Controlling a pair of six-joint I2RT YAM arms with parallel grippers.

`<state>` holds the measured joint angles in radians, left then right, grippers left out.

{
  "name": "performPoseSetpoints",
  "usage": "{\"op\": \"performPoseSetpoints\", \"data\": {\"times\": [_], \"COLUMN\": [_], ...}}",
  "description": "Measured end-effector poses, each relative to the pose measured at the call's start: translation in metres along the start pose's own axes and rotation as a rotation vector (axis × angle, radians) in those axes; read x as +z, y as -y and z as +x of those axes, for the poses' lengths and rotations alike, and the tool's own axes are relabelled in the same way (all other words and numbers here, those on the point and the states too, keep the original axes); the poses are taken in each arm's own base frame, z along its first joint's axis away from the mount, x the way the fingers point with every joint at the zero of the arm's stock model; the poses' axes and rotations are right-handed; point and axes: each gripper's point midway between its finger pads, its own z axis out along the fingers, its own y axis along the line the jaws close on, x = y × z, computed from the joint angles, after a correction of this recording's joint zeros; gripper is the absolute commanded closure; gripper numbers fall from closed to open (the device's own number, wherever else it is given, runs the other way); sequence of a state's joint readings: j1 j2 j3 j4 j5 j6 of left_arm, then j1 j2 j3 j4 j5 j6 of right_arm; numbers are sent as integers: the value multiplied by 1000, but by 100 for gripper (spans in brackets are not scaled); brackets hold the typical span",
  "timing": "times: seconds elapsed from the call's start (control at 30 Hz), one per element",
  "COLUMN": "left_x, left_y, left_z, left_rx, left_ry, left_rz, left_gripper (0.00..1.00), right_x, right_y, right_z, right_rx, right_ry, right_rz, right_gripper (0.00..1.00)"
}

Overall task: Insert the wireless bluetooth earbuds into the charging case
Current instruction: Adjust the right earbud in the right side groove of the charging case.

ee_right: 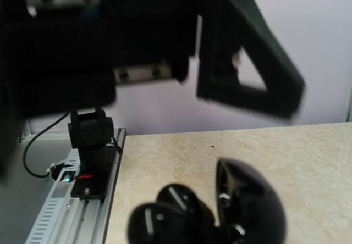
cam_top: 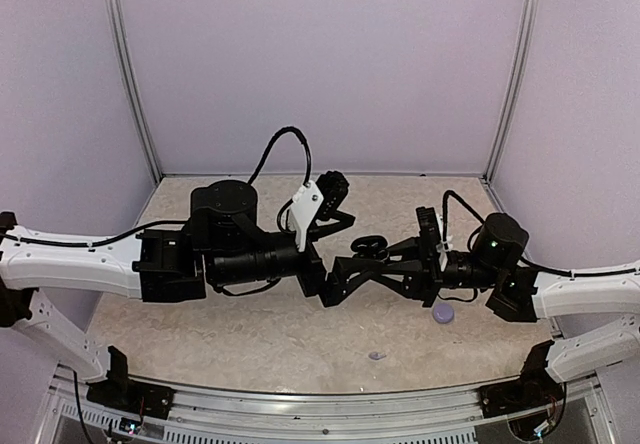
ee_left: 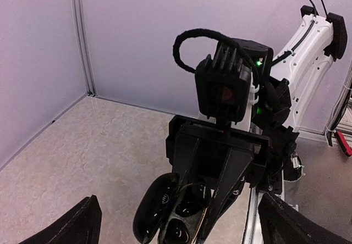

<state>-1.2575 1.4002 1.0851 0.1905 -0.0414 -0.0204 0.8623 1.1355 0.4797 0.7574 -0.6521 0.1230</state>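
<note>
One marbled desk (cam_top: 250,334) carries the scene, and over its middle the left arm (cam_top: 70,259) and the right arm (cam_top: 585,289) meet. We see the left claw (ee_left: 177,200) released, its fingers spread wide to either side of the right claw (cam_top: 372,256), which is clenched on the black charging case (ee_left: 154,214). The case lid stands hinged open. Two glossy black earbuds (ee_right: 176,200) appear seated in its wells, though we see them blurred. A pale lavender rounded object (cam_top: 443,313) lies on the desk near the right arm. A lavender earbud (cam_top: 376,356) lies apart, nearer the front edge.
</note>
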Motion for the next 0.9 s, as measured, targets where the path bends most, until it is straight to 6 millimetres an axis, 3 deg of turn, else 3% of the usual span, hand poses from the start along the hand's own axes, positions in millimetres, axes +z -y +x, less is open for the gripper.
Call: {"op": "performPoseSetpoints", "data": {"times": [0.17, 0.43, 0.9], "left_x": [7, 9, 8], "left_y": [-9, -27, -21], "left_z": [11, 13, 15], "left_rx": [-17, -46, -48], "left_ry": [-34, -44, -57], "left_rz": [-17, -53, -19], "left_gripper": [1, 1, 1], "right_x": [0, 0, 0], "right_y": [-2, -4, -4], "right_z": [-1, 0, 1], "right_rx": [-1, 0, 2], "right_ry": [1, -1, -5], "right_rz": [-13, -25, -26], "right_gripper": [100, 100, 100]}}
